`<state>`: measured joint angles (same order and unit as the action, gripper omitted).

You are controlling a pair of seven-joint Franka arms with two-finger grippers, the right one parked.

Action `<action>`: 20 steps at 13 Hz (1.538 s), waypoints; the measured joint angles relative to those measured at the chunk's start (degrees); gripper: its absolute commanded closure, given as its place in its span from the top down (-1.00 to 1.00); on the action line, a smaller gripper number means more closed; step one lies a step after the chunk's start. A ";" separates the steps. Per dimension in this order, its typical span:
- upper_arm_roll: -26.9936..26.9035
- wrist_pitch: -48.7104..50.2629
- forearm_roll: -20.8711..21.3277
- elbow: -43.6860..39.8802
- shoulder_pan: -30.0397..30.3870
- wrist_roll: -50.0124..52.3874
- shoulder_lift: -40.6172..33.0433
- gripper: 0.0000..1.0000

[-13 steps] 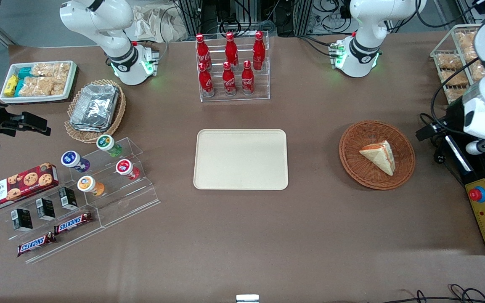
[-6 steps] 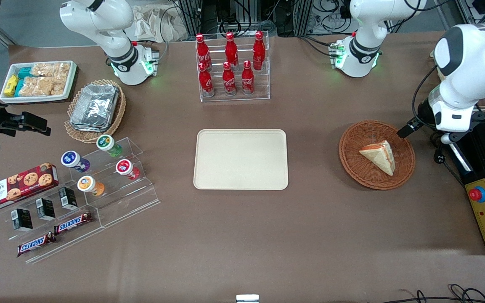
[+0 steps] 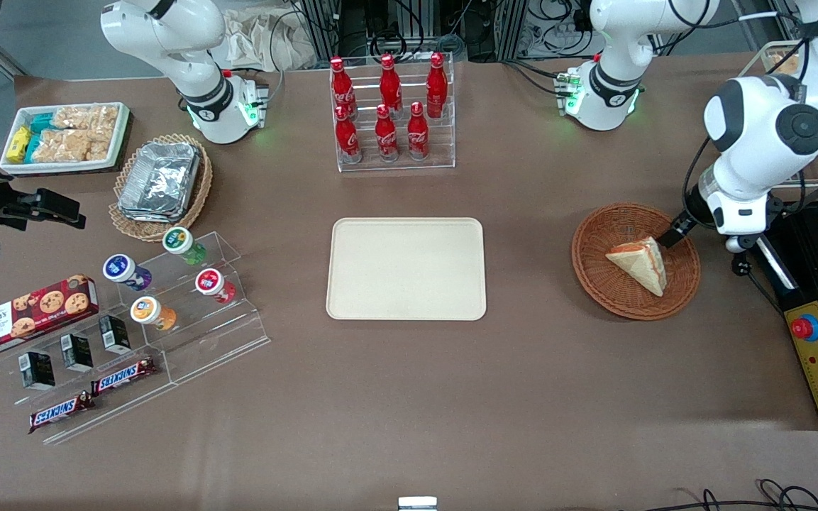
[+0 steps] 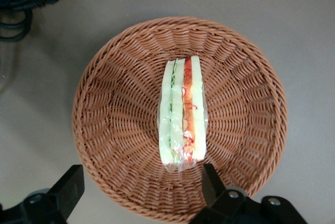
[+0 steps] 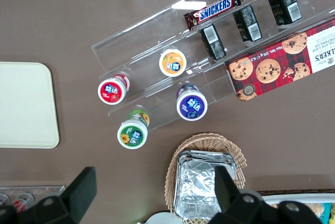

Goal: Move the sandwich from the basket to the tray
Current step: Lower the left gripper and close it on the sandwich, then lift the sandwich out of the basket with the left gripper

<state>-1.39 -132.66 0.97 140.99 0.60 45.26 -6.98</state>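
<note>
Sandwich point(image 4: 182, 114): it is lying in the middle of the basket, standing on one bread face's edge so that the red and green filling layers are facing up toward my wrist camera. A clear wrap appears to be covering it; I cannot confirm this.

Basket point(image 4: 110, 109): it is sitting on the table toward the working arm's end, well apart from the tray. It is holding nothing but the sandwich.

Tray point(image 3: 406, 268): it is lying flat in the middle of the table, nearer to the front camera than the bottle rack point(image 3: 393, 113). Nothing is resting on it.

Gripper point(image 4: 141, 185): I am holding it above the basket, over the rim portion nearest the working arm's end. My fingers point(image 4: 69, 186) are spread wide and are gripping nothing. They are not touching the sandwich.

Step in hand: I am judging this as the approach, with the pick not yet made. The wedge is lining up roughly between my two fingers.

Next move: I am expecting to centre over the wedge, descend inside the basket wall, and close on the two bread faces.

Caution: I am treating the bread as soft, so a light closing force is advisable. I am also watching finger clearance against the woven rim.
</note>
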 measured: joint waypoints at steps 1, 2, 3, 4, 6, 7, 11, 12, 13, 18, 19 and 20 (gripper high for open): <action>0.01 -1.31 -0.01 0.22 -0.07 1.07 0.97 1.00; 0.04 -2.89 -0.01 0.53 -0.21 2.26 1.92 1.00; 0.14 -4.52 -0.01 0.82 -0.37 3.46 2.91 1.00; 0.28 -6.05 -0.02 1.03 -0.60 4.51 3.93 1.00; 0.41 -8.56 -0.02 1.18 -1.38 6.00 6.21 1.00; 0.42 -9.74 -0.02 1.27 -1.59 6.27 7.44 1.00; -0.06 -18.17 -0.05 3.85 -1.45 6.49 12.61 -0.57; -0.14 -18.99 -0.10 4.03 -1.43 6.49 13.54 -1.00; -0.14 -19.37 -0.11 4.02 -1.44 6.57 13.94 -1.00; 0.26 -18.33 0.12 2.96 -1.74 7.18 11.80 -1.00; 0.29 -15.63 0.24 2.46 -1.77 5.74 10.31 -1.00; 0.29 -11.86 0.30 1.57 -1.78 3.12 8.45 -1.00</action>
<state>-1.11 -144.52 1.26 142.56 -1.18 48.39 1.47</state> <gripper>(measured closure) 0.617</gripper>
